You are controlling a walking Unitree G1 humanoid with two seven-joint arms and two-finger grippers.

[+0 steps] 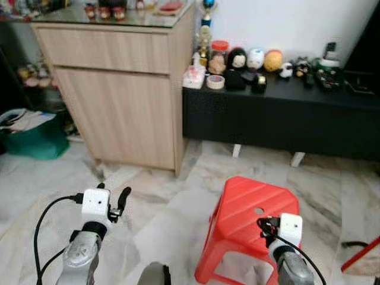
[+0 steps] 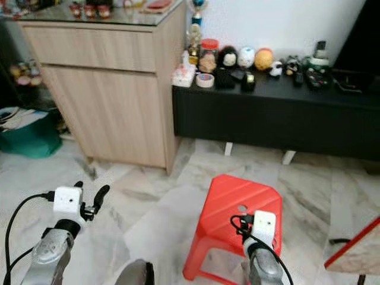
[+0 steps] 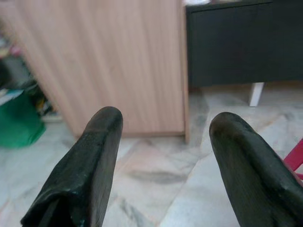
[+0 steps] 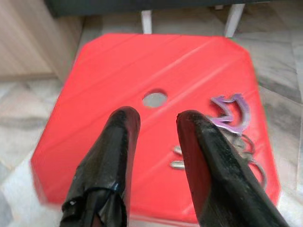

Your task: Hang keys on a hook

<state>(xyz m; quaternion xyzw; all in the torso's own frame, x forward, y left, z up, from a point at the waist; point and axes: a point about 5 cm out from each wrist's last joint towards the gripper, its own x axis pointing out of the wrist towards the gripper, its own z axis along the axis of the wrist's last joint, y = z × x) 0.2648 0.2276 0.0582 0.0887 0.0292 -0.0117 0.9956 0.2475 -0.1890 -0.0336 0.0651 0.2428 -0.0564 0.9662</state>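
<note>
A bunch of keys (image 4: 235, 142) with a purple tag (image 4: 231, 113) lies on the seat of a red plastic stool (image 1: 243, 202), near one of its corners. My right gripper (image 4: 157, 117) hovers just above the seat beside the keys, open, with nothing between its fingers. From the head views the right gripper (image 1: 265, 227) sits over the stool's near edge. My left gripper (image 3: 165, 120) is open and empty, held above the marble floor to the left of the stool, pointing at the wooden cabinet. The left gripper (image 1: 113, 193) is well apart from the keys.
A tall wooden cabinet (image 1: 119, 89) stands ahead on the left. A low black console (image 1: 279, 119) with several figurines runs along the white wall. A green bin (image 1: 32, 139) is at the far left. A red-edged table corner (image 1: 362, 261) juts in at the lower right.
</note>
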